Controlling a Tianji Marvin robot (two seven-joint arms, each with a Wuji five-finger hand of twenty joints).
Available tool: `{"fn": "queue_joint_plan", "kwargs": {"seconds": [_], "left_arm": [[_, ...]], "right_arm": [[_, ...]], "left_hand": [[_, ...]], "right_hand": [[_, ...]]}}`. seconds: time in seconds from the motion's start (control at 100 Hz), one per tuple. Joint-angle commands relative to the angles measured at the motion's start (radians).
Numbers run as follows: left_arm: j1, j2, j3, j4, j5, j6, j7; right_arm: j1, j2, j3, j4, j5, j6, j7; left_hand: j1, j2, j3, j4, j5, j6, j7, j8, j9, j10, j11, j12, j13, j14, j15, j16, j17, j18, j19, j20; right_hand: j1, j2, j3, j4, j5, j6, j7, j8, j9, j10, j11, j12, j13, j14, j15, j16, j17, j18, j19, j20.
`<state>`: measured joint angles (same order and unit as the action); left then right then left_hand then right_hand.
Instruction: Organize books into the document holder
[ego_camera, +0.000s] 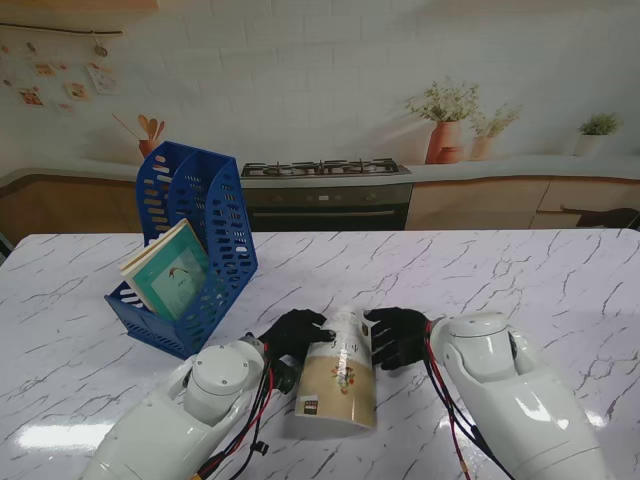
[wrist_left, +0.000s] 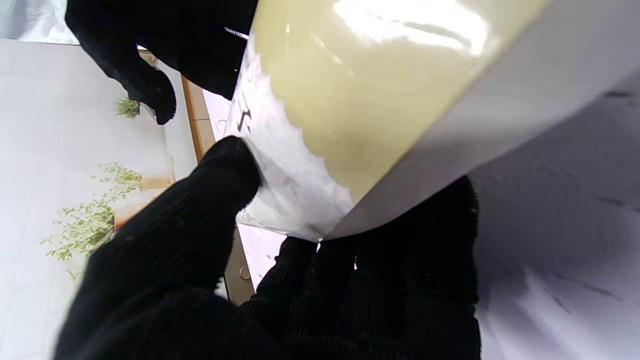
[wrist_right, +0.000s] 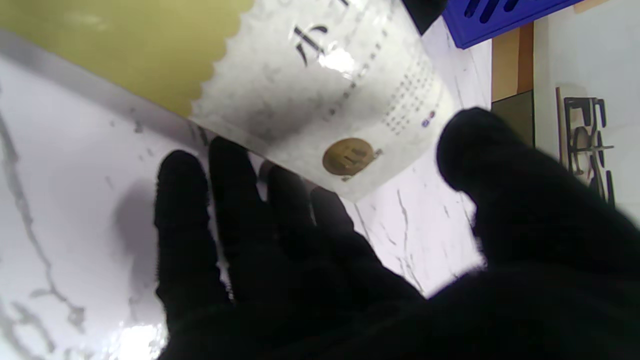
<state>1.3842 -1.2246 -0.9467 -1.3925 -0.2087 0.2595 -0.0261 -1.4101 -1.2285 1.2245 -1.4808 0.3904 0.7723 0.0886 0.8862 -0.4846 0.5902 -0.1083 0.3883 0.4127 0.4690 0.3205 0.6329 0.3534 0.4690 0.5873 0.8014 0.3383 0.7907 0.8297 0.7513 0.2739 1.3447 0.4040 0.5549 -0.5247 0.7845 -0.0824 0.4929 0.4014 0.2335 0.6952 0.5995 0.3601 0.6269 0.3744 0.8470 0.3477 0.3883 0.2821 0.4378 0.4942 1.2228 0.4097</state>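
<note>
Book, tan-and-white cover, black characters too blurred to read, pinched at its far end by left robot hand. Right robot hand spread beside it, contact unclear. Blue document holder farther left already holds a teal book.

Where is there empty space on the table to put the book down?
The marble table is bare across its whole right side, from the right hand to the far edge. Its left edge beside the blue document holder is also free. It is crowded in the middle, where the left hand and right hand flank the tan book.

Two books — one blue document holder
</note>
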Motion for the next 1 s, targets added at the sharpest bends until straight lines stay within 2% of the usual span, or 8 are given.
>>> {"fn": "queue_joint_plan", "kwargs": {"seconds": [0.0,0.1,0.33,0.53,0.72,0.74,0.82,0.99], "left_arm": [[0.02,-0.026,0.011,0.012,-0.021,-0.057,0.01],[0.026,-0.037,0.008,0.022,-0.036,-0.115,0.05],[0.028,-0.041,0.01,0.028,-0.051,-0.156,0.059],[0.028,-0.04,0.005,0.02,-0.051,-0.098,0.052],[0.02,-0.042,0.006,0.031,-0.051,-0.061,0.046],[0.02,-0.042,0.006,0.031,-0.051,-0.06,0.046],[0.02,-0.043,0.008,0.031,-0.05,-0.065,0.05],[0.02,-0.046,0.011,0.031,-0.037,-0.07,0.068]], "right_arm": [[-0.012,-0.025,-0.014,0.003,0.015,0.002,-0.005],[-0.012,-0.028,-0.014,0.004,0.016,0.001,-0.014],[-0.017,-0.042,0.0,0.001,0.038,0.004,-0.057],[-0.021,-0.043,0.015,-0.003,0.078,0.004,-0.052],[-0.026,-0.039,0.027,-0.005,0.113,-0.006,-0.031],[-0.025,-0.038,0.027,-0.005,0.112,-0.006,-0.028],[-0.025,-0.034,0.024,-0.002,0.101,-0.012,-0.017],[-0.021,-0.021,0.02,-0.002,0.091,-0.011,0.023]], "left_hand": [[0.275,-0.052,0.025,0.017,0.062,-0.072,0.097,0.041,0.194,-0.14,-0.038,0.208,0.058,-0.067,0.042,0.063,0.025,-0.117,0.071,-0.001],[0.328,-0.041,0.029,0.004,0.091,-0.137,0.19,0.088,0.254,-0.196,-0.026,0.272,0.05,-0.055,0.012,0.088,-0.03,-0.079,0.059,0.015],[0.34,-0.02,0.025,0.005,0.085,-0.164,0.228,0.109,0.257,-0.218,-0.032,0.299,0.044,-0.067,-0.031,0.096,-0.047,-0.078,0.02,0.024],[0.343,-0.012,0.027,0.004,0.089,-0.148,0.221,0.106,0.253,-0.199,-0.035,0.311,0.043,-0.053,-0.026,0.097,-0.037,-0.071,0.017,0.025],[0.342,-0.011,0.024,0.006,0.096,-0.135,0.209,0.098,0.248,-0.181,-0.037,0.32,0.044,-0.043,-0.014,0.095,-0.027,-0.069,0.028,0.03],[0.342,-0.011,0.023,0.007,0.097,-0.135,0.208,0.097,0.248,-0.18,-0.037,0.32,0.045,-0.043,-0.013,0.094,-0.026,-0.069,0.029,0.031],[0.339,-0.014,0.022,0.007,0.1,-0.137,0.208,0.096,0.252,-0.18,-0.037,0.321,0.048,-0.042,-0.008,0.091,-0.02,-0.071,0.033,0.032],[0.338,-0.015,0.025,0.008,0.104,-0.139,0.208,0.095,0.253,-0.182,-0.038,0.321,0.054,-0.043,-0.002,0.083,-0.007,-0.08,0.033,0.028]], "right_hand": [[0.001,-0.021,0.014,-0.023,-0.01,-0.109,0.03,0.027,-0.008,-0.093,0.065,0.038,0.051,-0.182,0.041,0.021,-0.022,0.101,0.038,0.021],[0.001,-0.022,0.015,-0.023,-0.008,-0.102,0.034,0.031,-0.007,-0.086,0.071,0.048,0.057,-0.181,0.052,0.028,-0.011,0.097,0.046,0.026],[-0.001,-0.024,0.022,-0.024,0.001,-0.111,0.05,0.048,0.0,-0.098,0.1,0.076,0.071,-0.201,0.093,0.049,-0.006,0.063,0.059,0.034],[0.009,-0.017,-0.002,-0.023,0.03,-0.207,0.136,0.116,0.025,-0.179,0.193,0.195,0.05,-0.278,0.253,0.161,-0.117,-0.009,0.043,0.074],[0.063,-0.01,-0.001,-0.019,0.123,-0.338,0.302,0.238,0.106,-0.242,0.263,0.309,0.082,-0.329,0.459,0.262,-0.069,-0.063,0.107,0.184],[0.087,-0.026,-0.008,-0.062,0.132,-0.362,0.348,0.254,0.125,-0.256,0.277,0.325,0.092,-0.336,0.494,0.276,-0.056,-0.071,0.128,0.204],[0.212,-0.052,-0.021,-0.132,0.116,-0.453,0.637,0.111,0.2,-0.273,0.286,0.377,0.143,-0.347,0.57,0.294,0.011,-0.087,0.192,0.265],[0.341,-0.039,0.128,-0.127,0.183,-0.455,0.688,0.077,0.298,-0.252,0.261,0.38,0.227,-0.335,0.607,0.292,0.215,-0.126,0.342,0.304]]}}
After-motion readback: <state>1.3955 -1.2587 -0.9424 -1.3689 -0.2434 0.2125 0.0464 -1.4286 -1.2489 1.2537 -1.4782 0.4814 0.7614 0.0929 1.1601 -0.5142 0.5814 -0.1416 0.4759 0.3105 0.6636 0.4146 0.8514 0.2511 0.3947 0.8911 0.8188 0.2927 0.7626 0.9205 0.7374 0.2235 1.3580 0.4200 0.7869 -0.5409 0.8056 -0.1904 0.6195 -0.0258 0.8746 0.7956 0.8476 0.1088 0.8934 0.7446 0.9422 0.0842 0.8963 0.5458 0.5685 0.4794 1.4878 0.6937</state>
